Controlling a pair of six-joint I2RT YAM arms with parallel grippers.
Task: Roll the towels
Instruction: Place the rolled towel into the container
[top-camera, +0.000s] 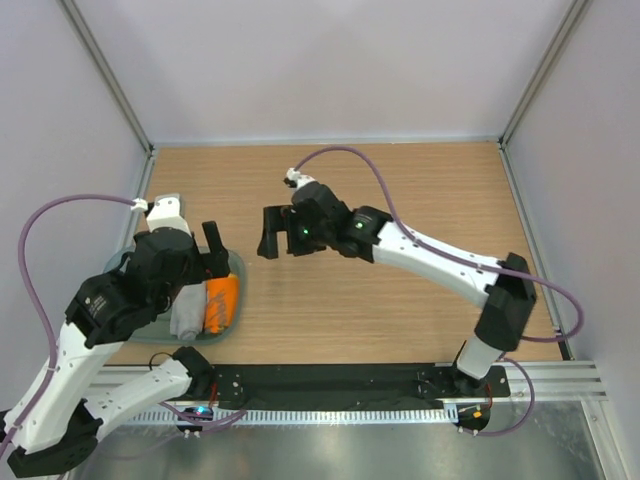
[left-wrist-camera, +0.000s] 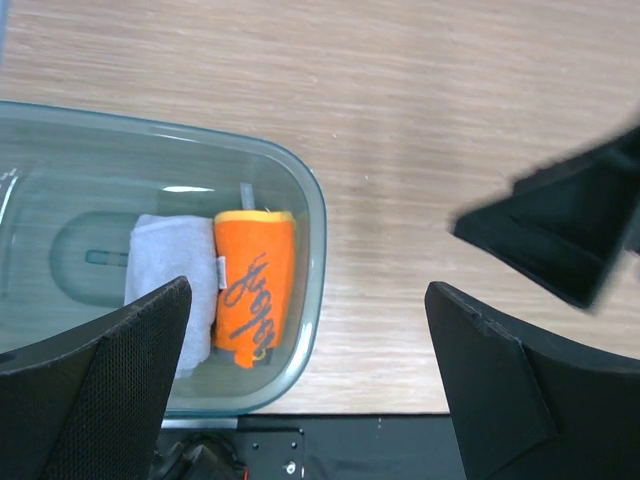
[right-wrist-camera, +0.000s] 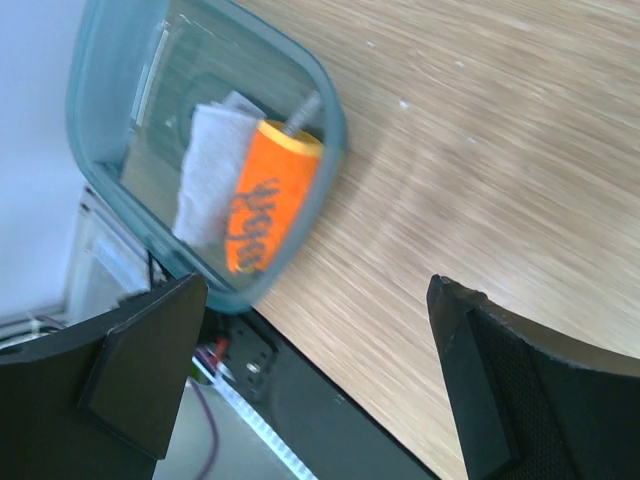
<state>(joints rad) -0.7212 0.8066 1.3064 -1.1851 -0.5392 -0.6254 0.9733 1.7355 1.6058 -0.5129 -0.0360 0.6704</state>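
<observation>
Both towels are looking rolled and are sitting in the teal tub (top-camera: 238, 272), lower left of the top view. The orange towel (left-wrist-camera: 254, 285) is lying as a tight cylinder along the tub's right wall. The grey towel (left-wrist-camera: 165, 270) is touching it on its left.

The left claw (left-wrist-camera: 308, 295) is hanging above the tub with its fingers wide apart, gripping nothing. The right claw (top-camera: 283, 236) is sitting over the middle of the surface (top-camera: 400, 180), fingers also spread and nothing between them. It's close to the tub.

My read: the rolling is looking done, so the step in hand is clearing out.
- Left claw should be going straight up before any swing, so no finger is clipping the tub rim or dragging a roll open.
- I'm not able to tell where either roll's free edge is sitting, so I'm advising zero brush contact.
- Right claw is hanging over bare wood, so pulling it toward its base is looking low risk. Its purple cable (top-camera: 350, 160) is looping high, worth watching.

The surface is showing light wood grain. Pale walls (top-camera: 320, 60) are closing in three sides, with metal posts (top-camera: 105, 70) running into the far corners. A black strip and a metal rail (top-camera: 560, 375) are running along the bottom of the top view.
</observation>
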